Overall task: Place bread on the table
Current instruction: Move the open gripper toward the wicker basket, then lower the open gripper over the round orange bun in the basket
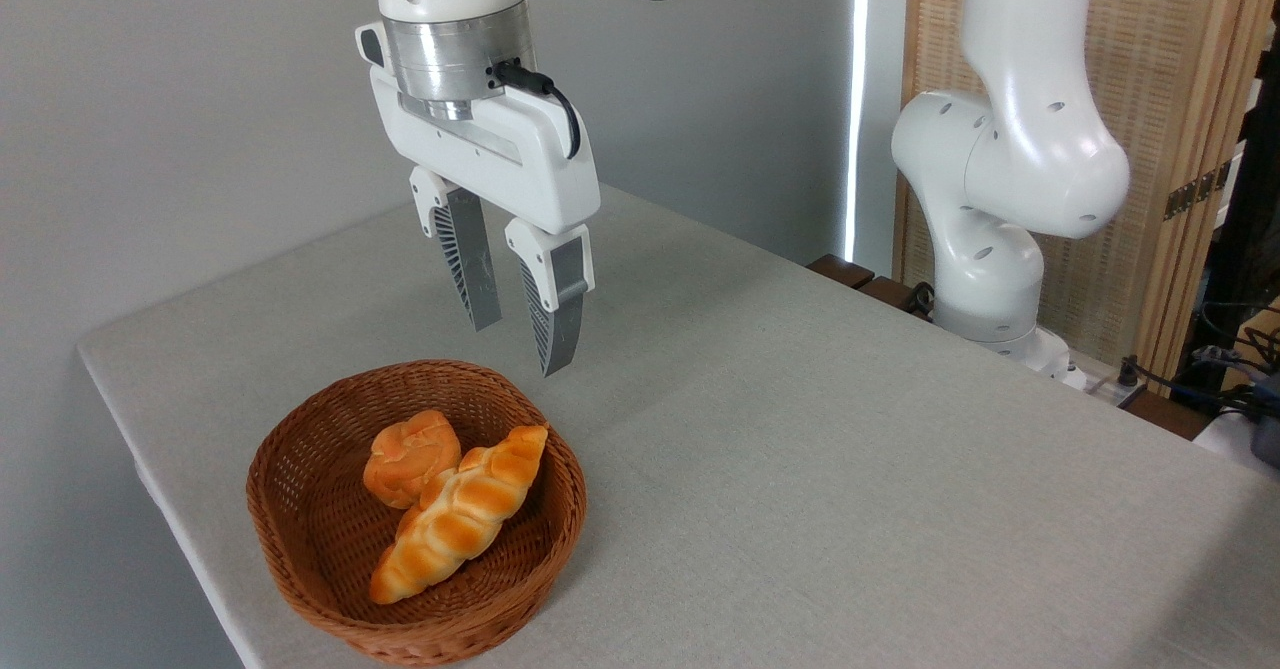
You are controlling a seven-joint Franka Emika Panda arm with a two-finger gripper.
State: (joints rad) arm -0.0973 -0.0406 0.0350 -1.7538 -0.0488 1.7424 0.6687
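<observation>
Across most of the view spreads the table [800, 429], a broad top under light grey-beige cloth, its long axis running from the back left toward the front right. Above its left part hangs the white arm's gripper [522, 334], pointing down, its two ribbed grey fingers [476, 267] fully parted with nothing between them, poised over the far rim of the basket. Near the table's front left edge sits the brown wicker basket [300, 539], round and shallow, holding two pieces. The braided loaf [462, 514] lies slantwise, one tip up-right, the other down-left. Touching its upper left side rests the bread [408, 454], a small round golden-orange bun with a lumpy, knotted top; being roundish, it shows no clear long axis.
</observation>
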